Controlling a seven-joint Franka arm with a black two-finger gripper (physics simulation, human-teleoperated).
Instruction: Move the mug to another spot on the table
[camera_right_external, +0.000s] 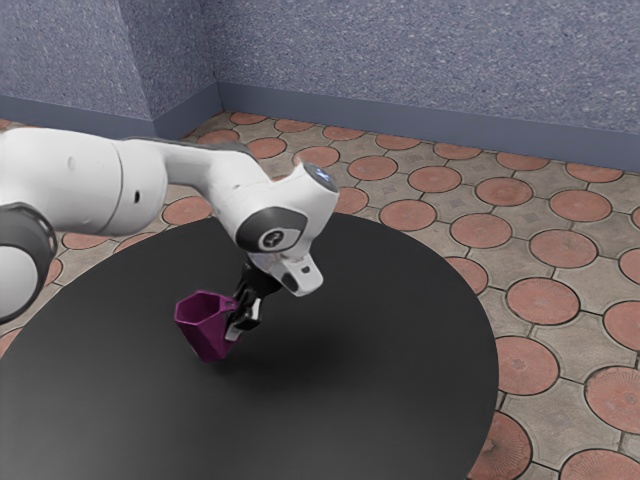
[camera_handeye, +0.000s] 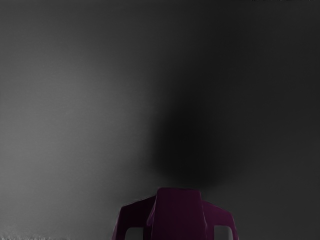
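The black two-finger gripper (camera_right_external: 240, 318) pinches the handle of the faceted purple mug (camera_right_external: 203, 322), which sits tilted directly under the hand, toward the exterior view's left of the round black tabletop's (camera_right_external: 400, 400) centre, apparently ready to be carried.

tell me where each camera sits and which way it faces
Exterior view: raised at the arm's side, looking down across the round black table toward the tiled floor and blue walls; the white arm enters from the exterior view's left, its claw gripping the tilted purple mug.
Wrist view: on the hand, facing down at the table, with the mug just under the hand.
Shared: the mug and the black table.
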